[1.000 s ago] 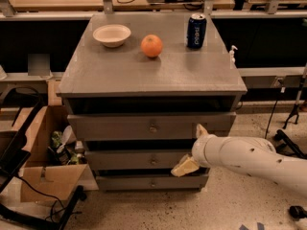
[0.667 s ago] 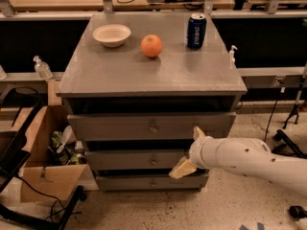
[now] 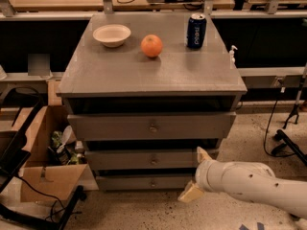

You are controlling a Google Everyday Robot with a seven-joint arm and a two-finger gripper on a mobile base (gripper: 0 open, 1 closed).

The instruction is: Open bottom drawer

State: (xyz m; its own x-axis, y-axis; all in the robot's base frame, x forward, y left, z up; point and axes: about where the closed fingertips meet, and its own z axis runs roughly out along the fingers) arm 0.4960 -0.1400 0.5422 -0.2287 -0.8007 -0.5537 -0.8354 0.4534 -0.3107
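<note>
Bottom drawer (image 3: 144, 181) is the lowest of three grey drawer fronts in one cabinet (image 3: 96, 80). It is the narrowest and shortest front, a plain grey strip that looks closed. Its long axis runs left to right and its face points toward the camera. The gripper (image 3: 196, 174) hangs in front of its right end with its two tan fingers spread well apart, one tilted up and one down-left, holding nothing. Directly above the bottom drawer is the middle drawer (image 3: 144, 160), and higher still the top drawer (image 3: 120, 126). On the cabinet top, up and beyond the gripper, stand one bowl (image 3: 112, 35), one orange (image 3: 151, 46) and one can (image 3: 196, 31). Far left of the gripper is one cardboard box (image 3: 48, 181).
</note>
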